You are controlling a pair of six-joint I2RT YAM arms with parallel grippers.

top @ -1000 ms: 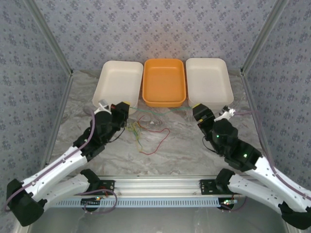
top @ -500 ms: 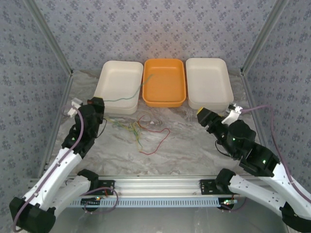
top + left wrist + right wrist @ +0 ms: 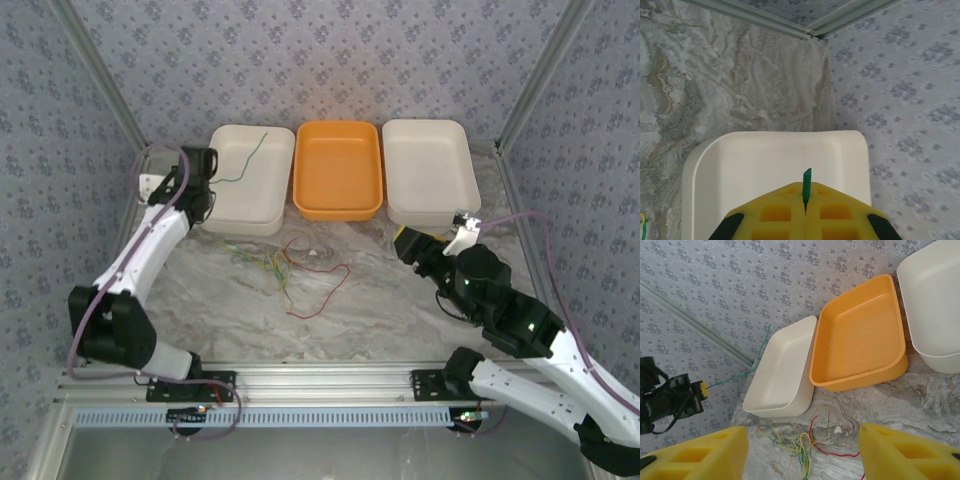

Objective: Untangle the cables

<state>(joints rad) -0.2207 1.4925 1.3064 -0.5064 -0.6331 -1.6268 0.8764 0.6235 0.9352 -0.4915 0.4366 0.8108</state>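
Top external: left claw (image 3: 207, 185) sits at the left edge of the left tray (image 3: 245, 225), clamped on the green cable (image 3: 250, 158). That cable arcs free across the tray, clear of the tangle (image 3: 285, 268) on the desk (image 3: 380, 300). Red cable (image 3: 325, 290) loops out of the tangle's right side. Right claw (image 3: 405, 240) hovers right of the tangle, well apart from it. My read: the step is dropping green into this tray. I'd carry it further over the tray's middle and lower it before letting go, so the springy tail falls inside the rim and not back toward the tangle.

Left wrist: my fingers (image 3: 775, 212) are pressed together with a short green stub poking out between them. Tray floor lies directly below.

Right wrist: fingers (image 3: 705, 452) stand apart, nothing between them. Tangle lies on the desk below and ahead, just in front of the left tray. Green cable (image 3: 759, 356) rises from the left claw over that tray.
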